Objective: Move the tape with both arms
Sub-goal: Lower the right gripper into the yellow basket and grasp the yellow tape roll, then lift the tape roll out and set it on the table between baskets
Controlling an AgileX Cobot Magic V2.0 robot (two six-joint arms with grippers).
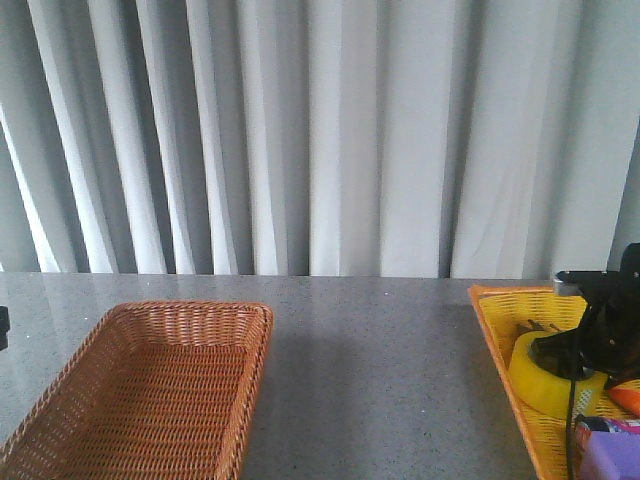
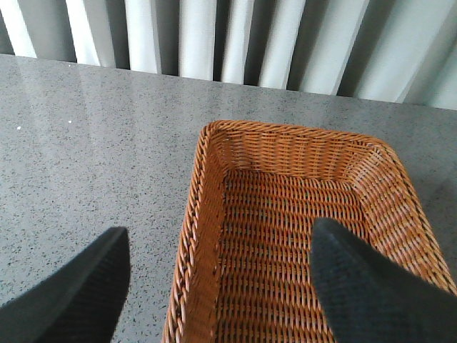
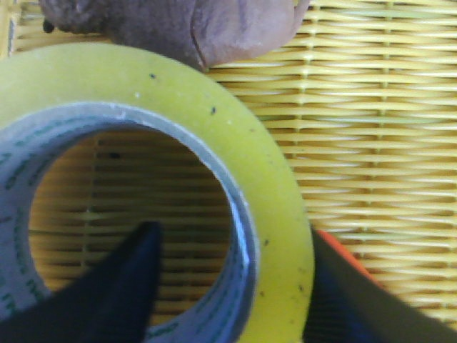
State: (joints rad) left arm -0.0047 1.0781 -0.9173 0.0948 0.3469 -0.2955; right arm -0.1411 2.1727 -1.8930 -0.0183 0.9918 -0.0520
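Right gripper [image 3: 228, 286] straddling tape [image 3: 275, 186] wall in yellow basket [image 1: 500, 340], unclosed, left gripper [image 2: 221, 286] wide over brown basket [image 2: 203, 214] rim, table [image 1: 370, 350] between.

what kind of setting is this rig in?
Likely a staged lab tabletop: a grey speckled counter, a white pleated curtain as backdrop, and an empty wicker basket opposite a yellow tray of props.

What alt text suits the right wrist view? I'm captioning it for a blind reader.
A yellow tape roll fills the view, lying in a yellow woven basket, with one dark finger of the right gripper inside its core and the other outside. A brownish object lies beyond it.
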